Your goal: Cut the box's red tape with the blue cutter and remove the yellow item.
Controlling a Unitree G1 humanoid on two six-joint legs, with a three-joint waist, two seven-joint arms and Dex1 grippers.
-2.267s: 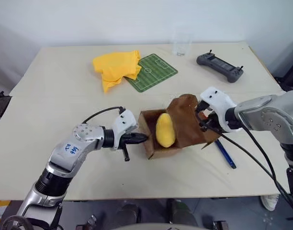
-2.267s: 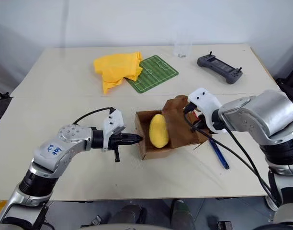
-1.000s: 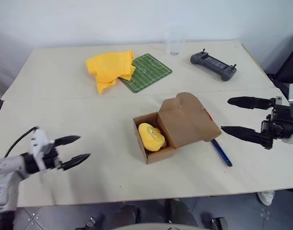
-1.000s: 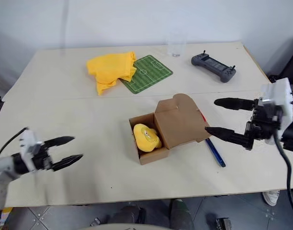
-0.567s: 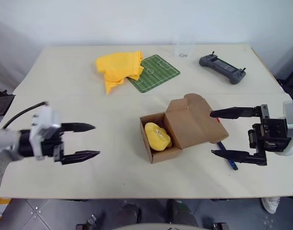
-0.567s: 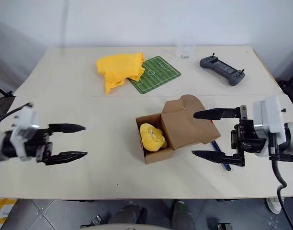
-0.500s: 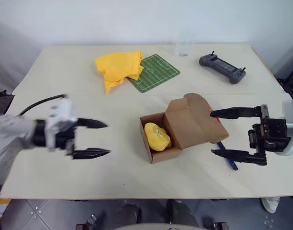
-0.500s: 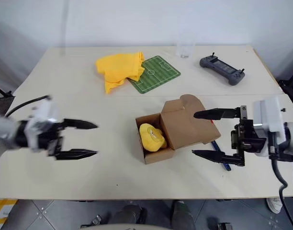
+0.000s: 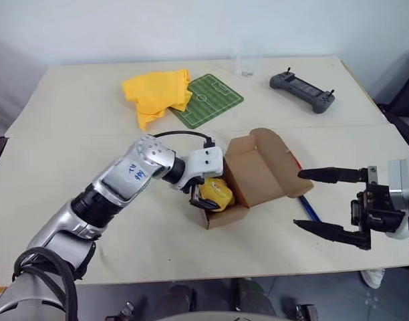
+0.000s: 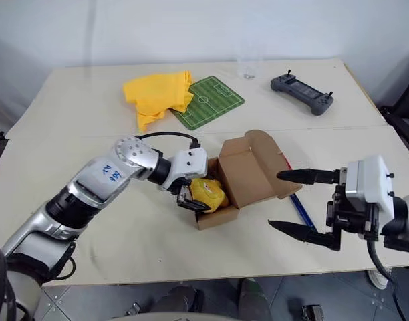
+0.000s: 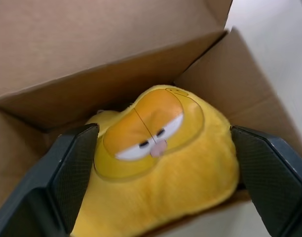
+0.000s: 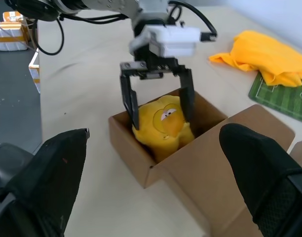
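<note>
The brown box lies open in the middle of the table, its flap lid folded back to the right. Inside lies the yellow item, a soft toy with a cartoon cat face. My left gripper reaches down into the box, open, one finger on each side of the toy. The blue cutter rests on the table just right of the lid. A sliver of red tape shows at the lid's right edge. My right gripper hovers open and empty to the right of the cutter.
A big yellow cloth and a green football-pitch mat lie at the back. A clear glass and a grey controller sit at the back right. The table's front edge runs close below my right gripper.
My left arm has swung from the table's left side over to the box and lowered its open fingers around the yellow item. The right gripper stays open and has drawn back slightly.
</note>
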